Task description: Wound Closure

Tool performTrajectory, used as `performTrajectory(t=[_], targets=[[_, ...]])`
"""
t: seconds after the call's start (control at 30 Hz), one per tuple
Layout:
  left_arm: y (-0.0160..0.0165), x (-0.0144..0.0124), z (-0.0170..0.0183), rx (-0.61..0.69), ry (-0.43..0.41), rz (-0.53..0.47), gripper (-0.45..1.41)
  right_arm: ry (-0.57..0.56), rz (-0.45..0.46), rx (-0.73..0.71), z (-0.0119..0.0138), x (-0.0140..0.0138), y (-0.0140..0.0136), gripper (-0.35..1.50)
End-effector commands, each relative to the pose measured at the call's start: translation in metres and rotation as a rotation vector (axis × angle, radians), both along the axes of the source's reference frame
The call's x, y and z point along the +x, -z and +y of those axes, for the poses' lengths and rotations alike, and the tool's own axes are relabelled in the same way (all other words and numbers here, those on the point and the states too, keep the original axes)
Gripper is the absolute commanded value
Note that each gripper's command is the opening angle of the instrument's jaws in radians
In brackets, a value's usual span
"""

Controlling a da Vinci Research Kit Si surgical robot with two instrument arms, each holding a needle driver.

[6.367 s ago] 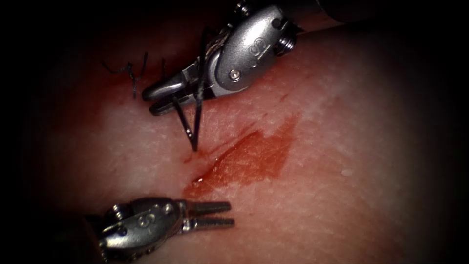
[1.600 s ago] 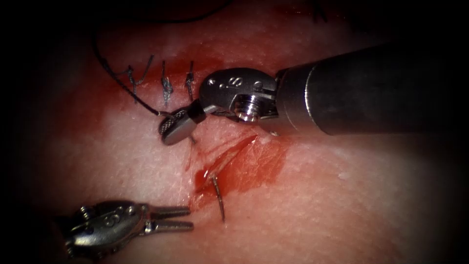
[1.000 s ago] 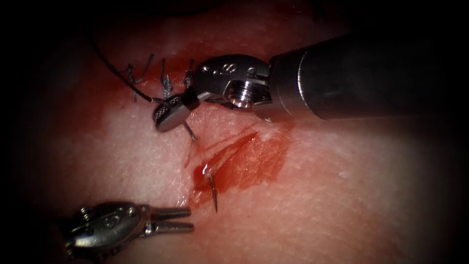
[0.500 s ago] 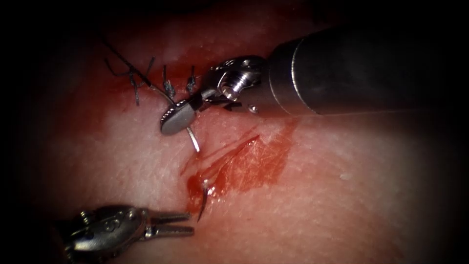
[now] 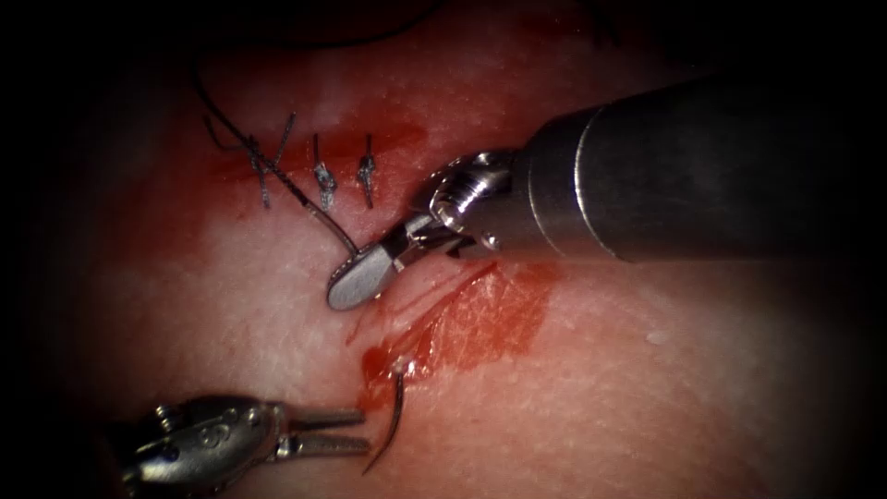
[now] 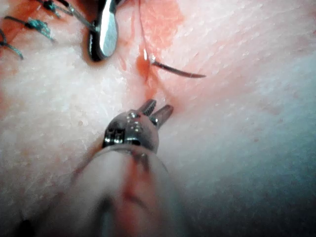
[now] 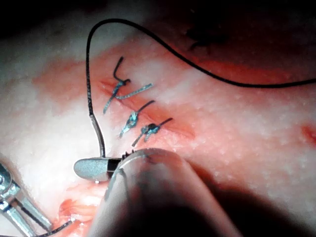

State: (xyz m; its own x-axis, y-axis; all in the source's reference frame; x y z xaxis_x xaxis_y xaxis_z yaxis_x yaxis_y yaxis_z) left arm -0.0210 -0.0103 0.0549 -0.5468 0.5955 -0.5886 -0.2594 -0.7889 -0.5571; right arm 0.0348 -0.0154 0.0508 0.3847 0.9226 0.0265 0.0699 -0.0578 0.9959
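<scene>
Right claw (image 5: 356,282) clamps the needle's (image 5: 395,420) tail, its point emerging beyond the cut (image 5: 434,310); left claw (image 5: 337,432) waits apart, empty.

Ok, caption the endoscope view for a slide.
Right tool grips the needle's tail; its tip emerges from the tissue beside the open left tool.

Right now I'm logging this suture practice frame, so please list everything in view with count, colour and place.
tissue: one, pale pink, under everything.
cut: one, red, open, slanting across the middle.
red fluid: one patch, around the cut.
needle: one, dark, curved, in the tissue, its tip out at the cut's lower end.
thread: one, dark, from the needle's tail up past the knots.
tied stitches: three, dark, upper left.
right tool: one, silver, holds the needle's tail end.
left tool: one, silver, open, holds nothing, beside the needle tip.
</scene>
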Motion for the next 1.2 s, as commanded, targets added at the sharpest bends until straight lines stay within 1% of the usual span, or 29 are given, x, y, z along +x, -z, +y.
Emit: performTrajectory(t=[0.03,0.07,0.1,0.13,0.17,0.23,0.27,0.37,0.47,0.6,0.73,0.9,1.0,1.2], targets=[[-0.0003,-0.0009,-0.0007,-0.038,-0.004,-0.03,0.34,-0.04,0.001,-0.056,0.001,0.0004,-0.0006,0.29],[0.0002,-0.0013,-0.0007,-0.092,-0.001,-0.053,0.36,-0.083,-0.006,-0.101,0.0021,0.0,-0.0007,0.42],[0.0004,-0.0015,-0.0007,-0.117,0.002,-0.063,0.36,-0.112,-0.009,-0.137,0.003,-0.0004,-0.0007,0.49],[0.0009,-0.0021,-0.001,-0.191,-0.005,-0.074,0.41,-0.145,-0.017,-0.17,0.0043,-0.001,-0.0008,0.58],[0.0011,-0.0024,-0.0013,-0.235,-0.014,-0.078,0.49,-0.171,-0.022,-0.205,0.0052,-0.0014,-0.0008,0.64],[0.0015,-0.0029,-0.0019,-0.325,-0.017,-0.092,0.55,-0.212,-0.036,-0.244,0.007,-0.0023,-0.0008,0.78],[0.0016,-0.0031,-0.0021,-0.365,-0.02,-0.098,0.56,-0.231,-0.042,-0.263,0.0076,-0.0028,-0.0009,0.81],[0.002,-0.0035,-0.002,-0.43,-0.017,-0.1,0.61,-0.258,-0.054,-0.286,0.0084,-0.0037,-0.001,0.81],[0.0025,-0.0038,-0.0016,-0.468,-0.015,-0.091,0.68,-0.269,-0.055,-0.288,0.0085,-0.0043,-0.0012,0.71],[0.0033,-0.0039,-0.0007,-0.519,0.011,-0.1,0.68,-0.275,-0.058,-0.29,0.0081,-0.0049,-0.0014,0.56],[0.0038,-0.0041,0.0002,-0.569,0.039,-0.103,0.65,-0.275,-0.06,-0.299,0.0077,-0.0049,-0.002,0.52],[0.0032,-0.0048,0.0005,-0.61,0.036,-0.082,0.61,-0.275,-0.062,-0.31,0.0071,-0.0047,-0.0027,0.46],[0.0022,-0.0054,0.0013,-0.633,0.061,-0.074,0.61,-0.277,-0.062,-0.317,0.0067,-0.0046,-0.0031,0.42],[0.0014,-0.006,0.0022,-0.649,0.07,-0.075,0.61,-0.279,-0.063,-0.323,0.0061,-0.0045,-0.0035,0.37]])
